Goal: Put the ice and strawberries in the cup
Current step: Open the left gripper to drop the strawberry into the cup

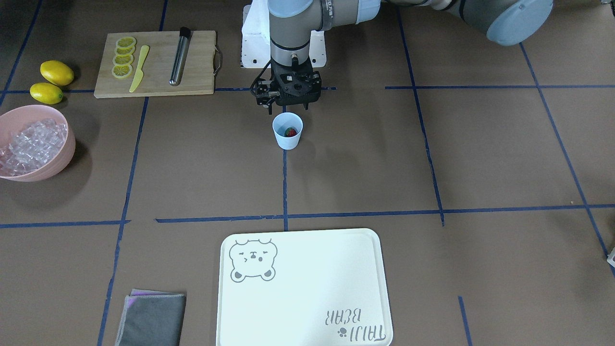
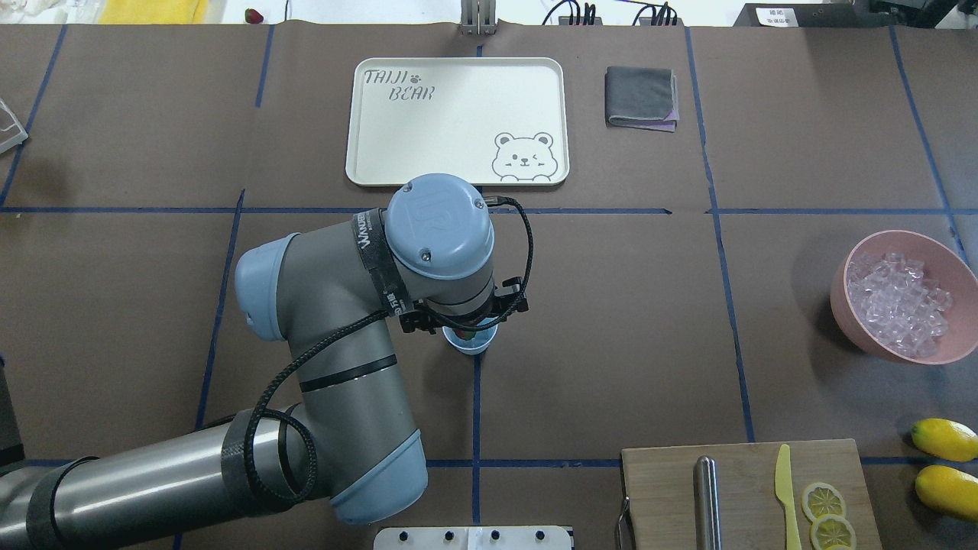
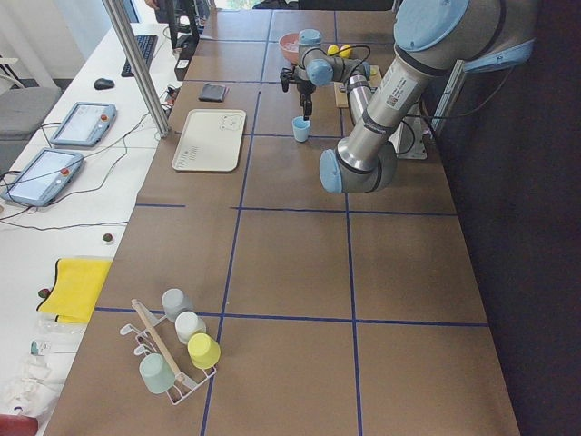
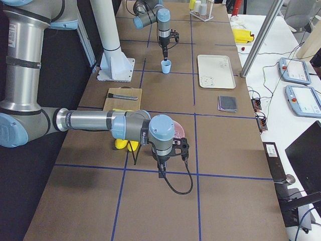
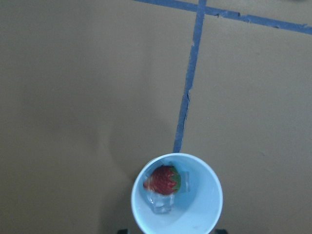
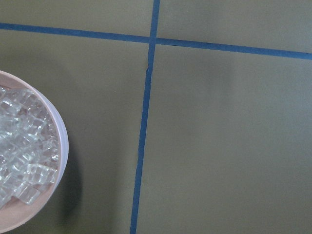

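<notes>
While the left hand [image 1: 288, 98] hangs directly over it, released and grasping nothing, one cup [image 1: 287, 138] stands upright on the surface [image 1: 384, 168], on a blue tape line.

Counts:
- strawberry [image 5: 163, 179]: 1, inside the cup.
- ice cube [image 5: 162, 202]: at least 1, touching the strawberry on the cup floor; exact number unclear.
- bowl [image 1: 60, 161]: 1, holding a heap of ice [image 1: 31, 144], too many to count.
- whole lemons [image 1: 56, 72]: 2, just beside the bowl.
- lemon slices [image 1: 124, 57]: 4, in a row on 1 cutting board [image 1: 197, 62], with 1 knife [image 1: 139, 68] and 1 metal rod [image 1: 178, 57].
- tray [image 1: 307, 269]: 1; folded cloth [image 1: 153, 319]: 1.

Right hand [image 4: 160, 165]: points down near the bowl; it is released.

Materials and shapes: cup is light blue, smooth, round and tapered to the base. Strawberry is red with a green cap. Ice is clear, glassy and blocky. Bowl is pink and round. Board is wood, rectangular, with a wire handle. Knife is yellow. Tray is pale, rounded at the corners, printed with a bear. Cloth is grey. Surface is matte brown.
</notes>
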### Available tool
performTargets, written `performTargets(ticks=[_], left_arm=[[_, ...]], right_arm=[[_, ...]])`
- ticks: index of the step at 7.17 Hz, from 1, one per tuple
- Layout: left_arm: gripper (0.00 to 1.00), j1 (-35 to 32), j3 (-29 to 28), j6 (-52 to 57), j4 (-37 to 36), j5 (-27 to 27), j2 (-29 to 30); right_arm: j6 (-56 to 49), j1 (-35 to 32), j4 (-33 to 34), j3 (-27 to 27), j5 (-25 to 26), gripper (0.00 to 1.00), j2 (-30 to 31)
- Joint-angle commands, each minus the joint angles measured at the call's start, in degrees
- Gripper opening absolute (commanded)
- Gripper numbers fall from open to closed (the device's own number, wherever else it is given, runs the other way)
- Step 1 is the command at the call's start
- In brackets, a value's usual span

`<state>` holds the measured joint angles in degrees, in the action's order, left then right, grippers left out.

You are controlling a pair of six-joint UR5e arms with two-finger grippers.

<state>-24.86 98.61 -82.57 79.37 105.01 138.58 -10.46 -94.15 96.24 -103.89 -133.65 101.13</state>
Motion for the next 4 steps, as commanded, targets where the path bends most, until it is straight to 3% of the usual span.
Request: performTargets(ticks=[1,3,4], left_arm=[[1.0,-0.1,1.57,1.0,-0.61,0.11,-1.02],[1.0,-3.93,11.04,15.17,-0.7,0.37,-11.53],[1.0,-8.84,13.17,23.34,-0.7,5.77,-16.02]], right_arm=[[0.0,0.02,0.0,0.0,-0.03,0.99,0.03],[0.0,0.02,0.0,0.0,-0.03,0.99,-0.06],[0.0,0.02,0.0,0.09,-0.03,0.99,0.03]])
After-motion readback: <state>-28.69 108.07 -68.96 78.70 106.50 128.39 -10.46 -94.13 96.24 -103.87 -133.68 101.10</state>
